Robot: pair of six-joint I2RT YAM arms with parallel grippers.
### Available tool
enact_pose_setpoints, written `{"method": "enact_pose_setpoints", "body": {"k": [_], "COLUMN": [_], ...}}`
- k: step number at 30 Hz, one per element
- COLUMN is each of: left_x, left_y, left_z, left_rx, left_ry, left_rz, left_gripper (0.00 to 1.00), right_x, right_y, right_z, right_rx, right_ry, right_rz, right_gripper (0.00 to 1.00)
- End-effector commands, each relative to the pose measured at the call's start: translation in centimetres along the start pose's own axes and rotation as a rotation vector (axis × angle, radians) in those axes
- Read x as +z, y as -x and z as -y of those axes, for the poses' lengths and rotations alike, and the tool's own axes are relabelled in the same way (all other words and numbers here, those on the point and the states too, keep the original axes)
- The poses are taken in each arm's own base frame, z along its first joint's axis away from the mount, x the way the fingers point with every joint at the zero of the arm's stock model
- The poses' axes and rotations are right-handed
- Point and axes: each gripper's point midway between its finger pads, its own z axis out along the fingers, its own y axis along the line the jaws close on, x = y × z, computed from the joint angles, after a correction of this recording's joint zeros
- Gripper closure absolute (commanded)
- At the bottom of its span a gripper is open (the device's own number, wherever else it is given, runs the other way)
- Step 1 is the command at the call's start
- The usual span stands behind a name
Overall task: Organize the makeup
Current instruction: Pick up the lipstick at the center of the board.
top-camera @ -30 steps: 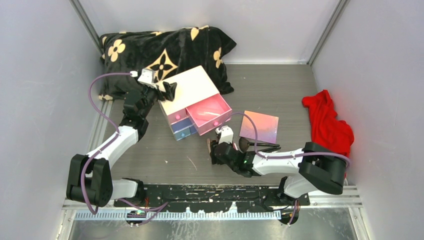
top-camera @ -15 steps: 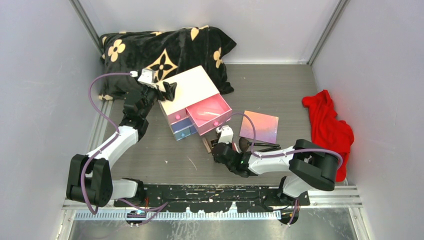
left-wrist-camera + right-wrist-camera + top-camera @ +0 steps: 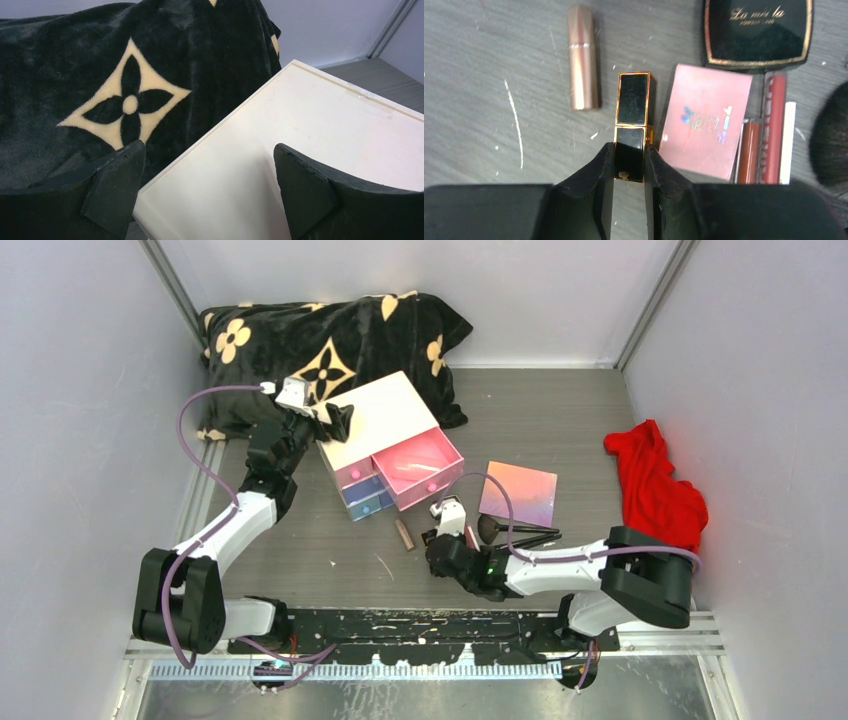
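Lipstick (image 3: 634, 102) — pink compact (image 3: 706, 120) just beside

Back left: black blanket (image 3: 330, 340) with cream flower motifs, bunched against the wall. White chest (image 3: 375, 410) sits askew, its rear edge against the blanket. Large pink drawer (image 3: 415, 468) pulled out; the small pink and blue drawers beside it are closed. Red cloth (image 3: 655, 490) crumpled by the right wall — well apart from the chest. Grey table (image 3: 560, 410).
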Motion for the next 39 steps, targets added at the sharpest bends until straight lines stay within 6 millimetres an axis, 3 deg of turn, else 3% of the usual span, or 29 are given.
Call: {"method": "enact_pose_setpoints", "body": {"k": [1, 6, 12, 19, 27, 34, 37, 39], "left_x": [-4.0, -4.0, -3.9, -4.0, -3.9, -3.9, -3.9, -3.9], "left_y": [-13.2, -13.3, -13.2, -13.2, -13.3, -13.3, -13.3, -13.3], "left_z": [-0.2, -0.2, -0.3, -0.2, -0.2, -0.2, -0.1, -0.1], "left_rx": [-0.012, -0.012, -0.011, -0.009, -0.009, -0.008, -0.008, -0.006], "left_ry": [0.018, 0.018, 0.020, 0.021, 0.019, 0.018, 0.017, 0.015], "left_rz": [-0.437, -0.438, -0.436, -0.435, -0.438, -0.442, -0.442, -0.442], "left_gripper": [0.00, 0.00, 0.00, 0.00, 0.00, 0.00, 0.00, 0.00], "right_x": [-1.8, -4.2, -8.5, -13.4, -16.9, -20.9, -21.4, -20.5], "right_y": [-0.7, -1.4, 0.0, 4.5, 10.6, 19.4, 22.3, 23.7], "right_z": [-0.4, -0.8, -2.1, -2.9, -3.6, -5.7, -6.0, -5.7], "right_rx": [0.004, -0.031, -0.074, -0.104, -0.118, -0.194, -0.233, -0.251], "right_ry": [0.023, 0.037, 0.066, 0.054, 0.058, 0.050, 0.000, -0.031], "right_rz": [-0.024, -0.037, -0.015, 0.085, 0.215, 0.397, 0.451, 0.445], "right_gripper": [0.93, 0.94, 0.94, 0.95, 0.94, 0.93, 0.92, 0.92]}}
